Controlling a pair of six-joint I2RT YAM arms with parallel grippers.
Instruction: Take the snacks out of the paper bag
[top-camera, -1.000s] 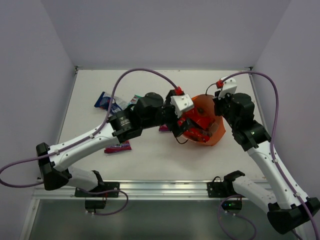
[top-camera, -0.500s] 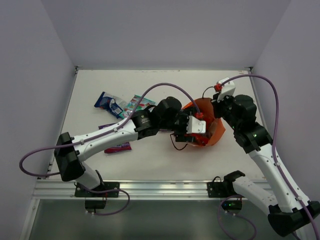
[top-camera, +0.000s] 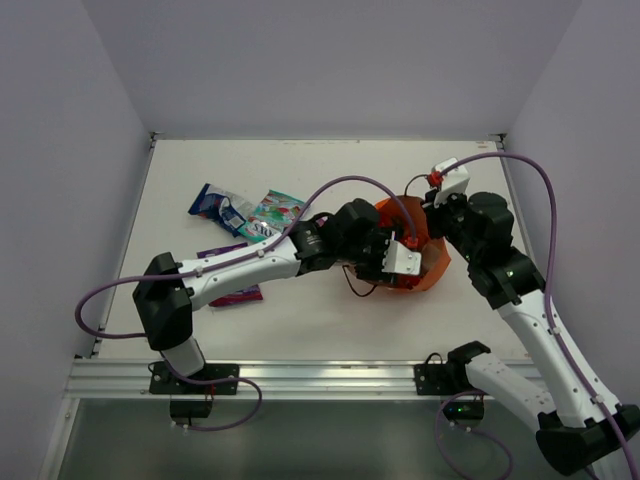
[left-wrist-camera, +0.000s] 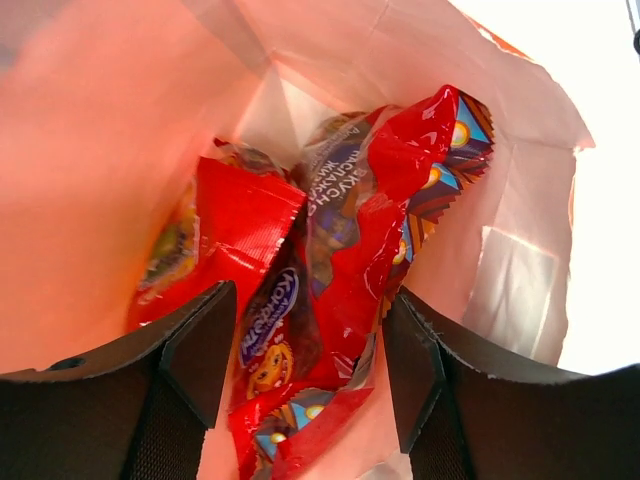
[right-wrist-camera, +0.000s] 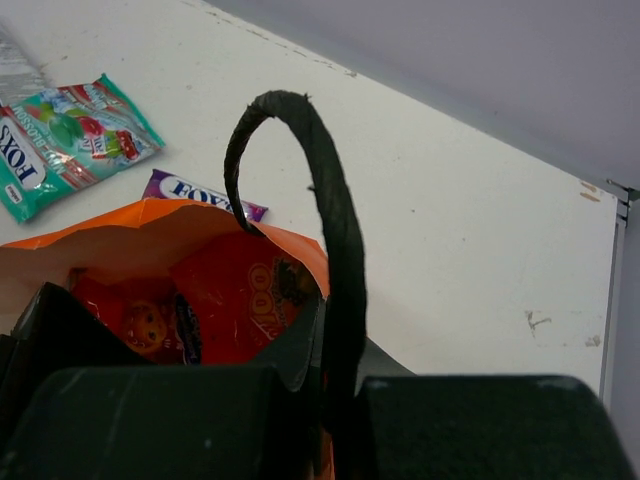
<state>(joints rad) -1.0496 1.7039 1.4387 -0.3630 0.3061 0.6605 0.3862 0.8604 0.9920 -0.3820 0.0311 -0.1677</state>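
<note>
The orange paper bag (top-camera: 428, 266) stands right of centre. My left gripper (left-wrist-camera: 305, 372) is open and reaches down inside it. Its fingers (left-wrist-camera: 195, 345) straddle the lower end of the large red packet (left-wrist-camera: 372, 215), and the small red packet (left-wrist-camera: 238, 212) lies just left. My right gripper (right-wrist-camera: 340, 372) is shut on the bag's dark cord handle (right-wrist-camera: 335, 210) at the rim (right-wrist-camera: 210, 213). The blue packet (top-camera: 213, 203), teal packet (top-camera: 276, 212) and magenta packet (top-camera: 240, 295) lie on the table to the left. A purple packet (right-wrist-camera: 200, 187) lies beside the bag.
My left arm (top-camera: 250, 265) stretches across the table over the magenta packet towards the bag. Grey walls close the table at the back and on both sides. The teal packet also shows in the right wrist view (right-wrist-camera: 62, 140).
My left gripper has moved right and down from above the bag's mouth into the bag. My right gripper has kept hold of the handle in about the same place.
</note>
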